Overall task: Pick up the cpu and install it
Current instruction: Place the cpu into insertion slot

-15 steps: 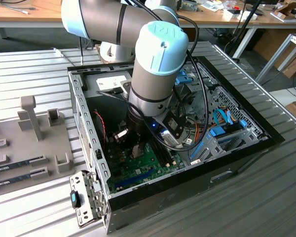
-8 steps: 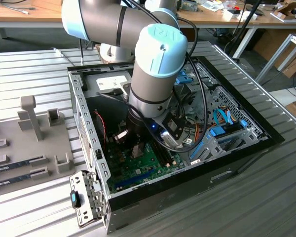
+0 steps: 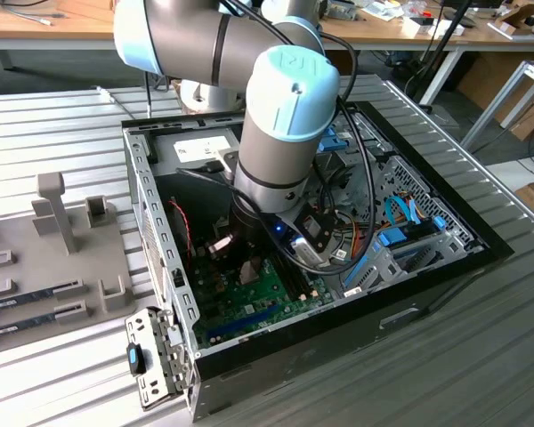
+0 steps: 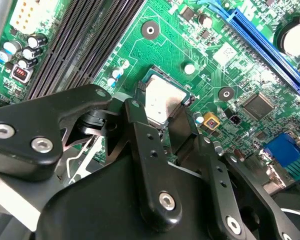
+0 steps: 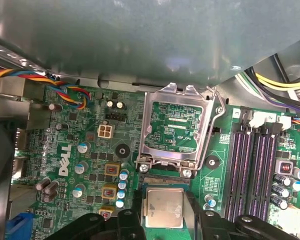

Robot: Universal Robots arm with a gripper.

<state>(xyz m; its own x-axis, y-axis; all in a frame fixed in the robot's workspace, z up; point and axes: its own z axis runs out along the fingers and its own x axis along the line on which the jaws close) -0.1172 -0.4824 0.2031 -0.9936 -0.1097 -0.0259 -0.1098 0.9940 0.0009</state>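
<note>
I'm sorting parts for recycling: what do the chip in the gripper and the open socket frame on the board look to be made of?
The cpu has a dull silver-grey top, likely brushed metal, with a green circuit-board rim. The socket frame looks like bright bare sheet metal, glossy with sharp highlights. The gripper fingers holding the chip look like matte black metal or plastic.

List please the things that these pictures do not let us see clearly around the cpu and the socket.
- In the exterior view, the arm hides the motherboard area beneath it.
- In both wrist views, the pincer's fingers cover two sides of the cpu, so contact there cannot be judged.
- In the first wrist view, the picture's edge cuts off the pincer.
- Whether the cpu sits in the socket, beside the raised socket frame, or hangs above it cannot be told.
</note>
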